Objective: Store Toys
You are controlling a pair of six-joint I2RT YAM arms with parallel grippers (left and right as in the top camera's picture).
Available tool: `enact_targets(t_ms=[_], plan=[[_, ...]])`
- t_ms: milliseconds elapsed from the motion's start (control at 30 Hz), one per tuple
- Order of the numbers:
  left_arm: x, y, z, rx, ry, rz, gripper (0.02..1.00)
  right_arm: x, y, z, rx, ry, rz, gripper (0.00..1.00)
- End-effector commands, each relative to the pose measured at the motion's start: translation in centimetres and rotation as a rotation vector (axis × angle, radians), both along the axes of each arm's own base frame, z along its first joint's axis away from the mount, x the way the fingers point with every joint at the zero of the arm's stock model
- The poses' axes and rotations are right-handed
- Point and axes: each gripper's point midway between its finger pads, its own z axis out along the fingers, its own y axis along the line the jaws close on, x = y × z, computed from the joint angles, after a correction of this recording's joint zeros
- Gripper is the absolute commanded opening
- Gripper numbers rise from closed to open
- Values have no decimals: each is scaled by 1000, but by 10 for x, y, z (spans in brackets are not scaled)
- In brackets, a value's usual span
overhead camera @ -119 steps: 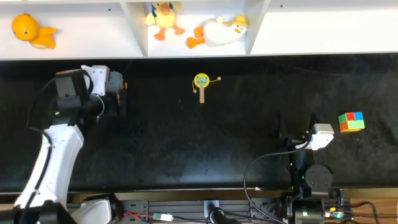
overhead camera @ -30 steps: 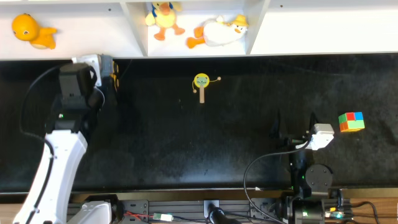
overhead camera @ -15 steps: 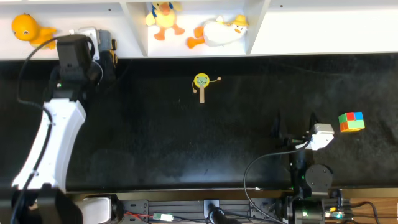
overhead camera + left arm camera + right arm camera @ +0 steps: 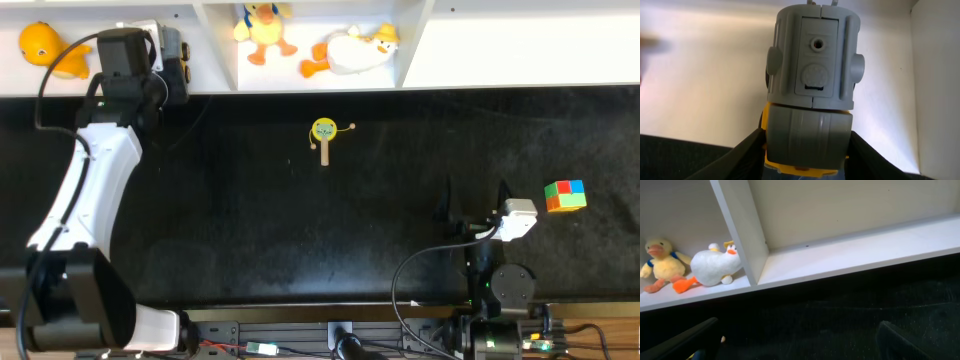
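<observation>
Toy truck [image 4: 812, 75]: clamped by left gripper [image 4: 807, 160], 11 o'clock, so I can shelve it.
Right gripper [image 4: 790, 345]: jaws apart, parked.

Duck toys: three. One orange duck [image 4: 52, 48], one yellow duck [image 4: 264, 28], one white duck [image 4: 350, 50].
Grey-and-yellow toy [image 4: 812, 85]: one.
Yellow rattle [image 4: 324, 135] on a stick: one.
Coloured cube [image 4: 564, 195]: one.
Toys in all: six.
White shelf [image 4: 220, 45]: one, with three compartments.
Grippers: two, the left gripper [image 4: 172, 55] and the right gripper [image 4: 472, 205].
Black table [image 4: 300, 230]: one.
</observation>
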Motion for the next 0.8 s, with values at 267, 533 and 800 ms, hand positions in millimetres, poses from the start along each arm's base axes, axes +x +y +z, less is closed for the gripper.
enact_targets(t_ms=[267,533,800], plan=[[22,1,3,-17,-27,8,308,0,-1,-3,1,-2,-6,996],[26,2,6,-17,-47,8,520,0,-1,-3,1,-2,-6,996],[25,2,6,-17,-45,8,998,0,-1,-3,1,-2,-6,993]])
